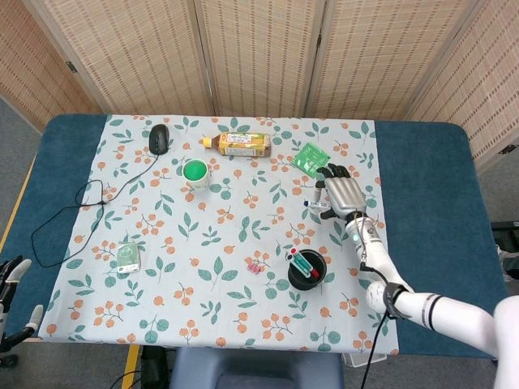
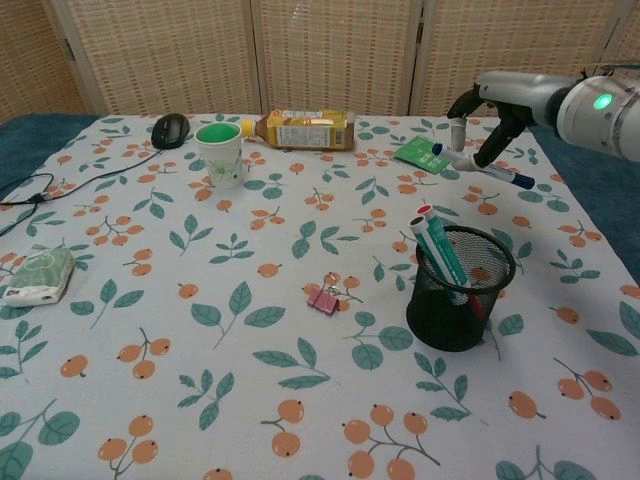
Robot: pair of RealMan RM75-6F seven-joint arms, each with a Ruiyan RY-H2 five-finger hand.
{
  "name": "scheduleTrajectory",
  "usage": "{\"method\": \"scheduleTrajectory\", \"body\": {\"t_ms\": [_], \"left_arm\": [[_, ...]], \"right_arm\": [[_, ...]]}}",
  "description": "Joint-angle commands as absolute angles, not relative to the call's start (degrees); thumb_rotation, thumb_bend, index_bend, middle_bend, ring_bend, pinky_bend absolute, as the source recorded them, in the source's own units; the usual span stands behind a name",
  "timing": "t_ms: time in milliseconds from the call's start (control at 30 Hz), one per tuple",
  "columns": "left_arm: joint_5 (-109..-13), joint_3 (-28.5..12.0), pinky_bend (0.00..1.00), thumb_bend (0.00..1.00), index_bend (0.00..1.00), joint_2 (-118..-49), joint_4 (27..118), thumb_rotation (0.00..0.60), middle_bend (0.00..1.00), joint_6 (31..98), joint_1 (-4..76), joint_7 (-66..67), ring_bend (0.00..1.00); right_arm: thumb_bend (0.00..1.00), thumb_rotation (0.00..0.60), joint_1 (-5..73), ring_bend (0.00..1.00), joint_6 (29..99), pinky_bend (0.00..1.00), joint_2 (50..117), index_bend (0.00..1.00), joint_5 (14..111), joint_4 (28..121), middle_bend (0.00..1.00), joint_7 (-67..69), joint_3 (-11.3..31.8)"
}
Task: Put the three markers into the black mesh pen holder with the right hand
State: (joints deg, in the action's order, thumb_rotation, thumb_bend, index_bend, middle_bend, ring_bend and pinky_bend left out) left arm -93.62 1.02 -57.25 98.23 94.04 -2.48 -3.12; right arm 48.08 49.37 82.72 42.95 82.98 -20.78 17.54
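Chest view shows the right hand (image 2: 487, 118) pinching a white marker (image 2: 483, 167) with blue ends above the tabletop (image 2: 150, 300), behind the round black mesh pen holder (image 2: 460, 288). Two markers (image 2: 440, 250) stand inside it. Bottle (image 2: 296, 129) label writing is unreadable.

We count three markers: one blue-capped marker (image 2: 482, 168) lifted off the surface, two markers (image 2: 437, 247) standing in the pen holder (image 2: 460, 290), of which there is one. One mouse (image 2: 171, 129). One cup (image 2: 220, 153) with green inside. One bottle (image 2: 297, 129) lying on its side. One green packet (image 2: 424, 153). One pink clip (image 2: 323, 298). One tissue pack (image 2: 40, 276).
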Motion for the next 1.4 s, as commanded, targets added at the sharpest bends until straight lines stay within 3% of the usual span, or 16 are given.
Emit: {"method": "scheduleTrajectory", "body": {"t_ms": [33, 433, 767, 1267, 1333, 1400], "left_arm": [[-93.06, 0.95, 0.22, 0.45, 0.00, -57.55, 98.48, 0.600, 0.07, 93.29, -2.24, -2.45, 0.05], [-92.39, 0.83, 0.22, 0.45, 0.00, -58.03, 98.82, 0.600, 0.07, 92.36, -1.87, -0.97, 0.05], [-93.63, 1.10, 0.22, 0.45, 0.00, -57.51, 98.82, 0.600, 0.07, 93.73, -2.32, -1.99, 0.05], [-93.81, 0.93, 0.22, 0.45, 0.00, -56.75, 98.43, 0.600, 0.07, 95.27, -2.97, -3.84, 0.05], [-93.69, 0.90, 0.22, 0.45, 0.00, -56.75, 98.43, 0.600, 0.07, 95.10, -2.90, -3.83, 0.05], [-93.65, 0.87, 0.22, 0.45, 0.00, -56.76, 98.43, 0.600, 0.07, 95.05, -2.88, -3.83, 0.05]], "right_arm": [[0.30, 0.600, 41.43, 0.00, 53.69, 0.00, 72.28, 0.62, 50.15, 97.90, 0.13, -10.56, 19.77], [0.30, 0.600, 33.30, 0.00, 55.01, 0.00, 67.70, 0.62, 61.35, 108.80, 0.14, 7.97, 17.68], [0.29, 0.600, 29.07, 0.00, 61.45, 0.00, 77.37, 0.62, 73.78, 103.74, 0.14, 19.36, 13.29], [0.29, 0.600, 28.31, 0.00, 62.91, 0.00, 83.31, 0.62, 77.16, 99.72, 0.14, 19.04, 9.28], [0.28, 0.600, 28.26, 0.00, 62.44, 0.00, 83.47, 0.58, 78.09, 98.47, 0.12, 19.08, 8.24], [0.25, 0.600, 28.43, 0.00, 61.81, 0.00, 83.44, 0.39, 78.72, 97.57, 0.05, 18.54, 7.50]]}}
